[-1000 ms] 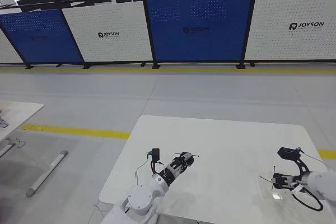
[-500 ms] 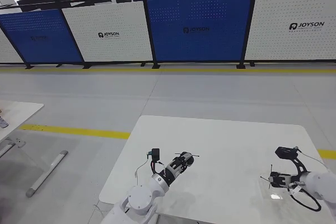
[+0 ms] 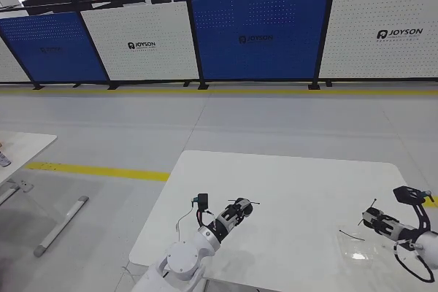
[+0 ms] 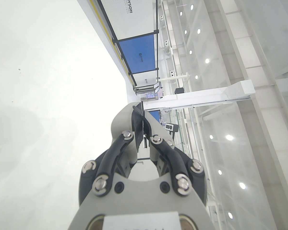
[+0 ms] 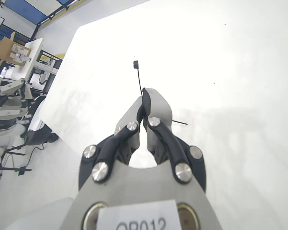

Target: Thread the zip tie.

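Right hand (image 5: 144, 92), pinching thin black plastic zip tie (image 5: 138, 75), beside white worktop's (image 3: 299, 182) right edge; left hand (image 4: 143, 120), pressed together, well apart.

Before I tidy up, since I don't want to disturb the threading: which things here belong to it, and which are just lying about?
In the job: black plastic zip tie, pinched in the right gripper; thin black strip in the shut left gripper.
Lying about: loose black strand on the white table; blue and white pegboard panels.
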Controlling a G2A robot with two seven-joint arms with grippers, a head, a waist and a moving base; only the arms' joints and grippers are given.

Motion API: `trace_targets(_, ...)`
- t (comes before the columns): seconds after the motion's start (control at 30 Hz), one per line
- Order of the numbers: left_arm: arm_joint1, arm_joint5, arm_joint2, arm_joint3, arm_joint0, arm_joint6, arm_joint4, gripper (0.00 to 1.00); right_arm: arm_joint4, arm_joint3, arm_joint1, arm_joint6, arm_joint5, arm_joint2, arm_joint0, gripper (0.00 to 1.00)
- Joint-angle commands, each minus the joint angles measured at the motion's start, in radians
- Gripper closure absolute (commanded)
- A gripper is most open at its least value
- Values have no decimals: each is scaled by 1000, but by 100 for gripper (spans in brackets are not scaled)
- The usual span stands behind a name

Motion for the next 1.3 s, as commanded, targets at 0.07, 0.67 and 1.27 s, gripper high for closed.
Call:
trace_targets(0.07, 0, 0, 0, 0, 0, 0, 0, 100, 0, 0, 0, 0, 0, 0, 0, 100)
trace_targets(0.67, 0, 0, 0, 0, 0, 0, 0, 100, 106, -75, -28, -476, -102, 124, -262, 100)
trace_targets(1.27, 0, 0, 0, 0, 0, 0, 0, 100, 119, -85, -36, -526, -114, 119, -265, 100)
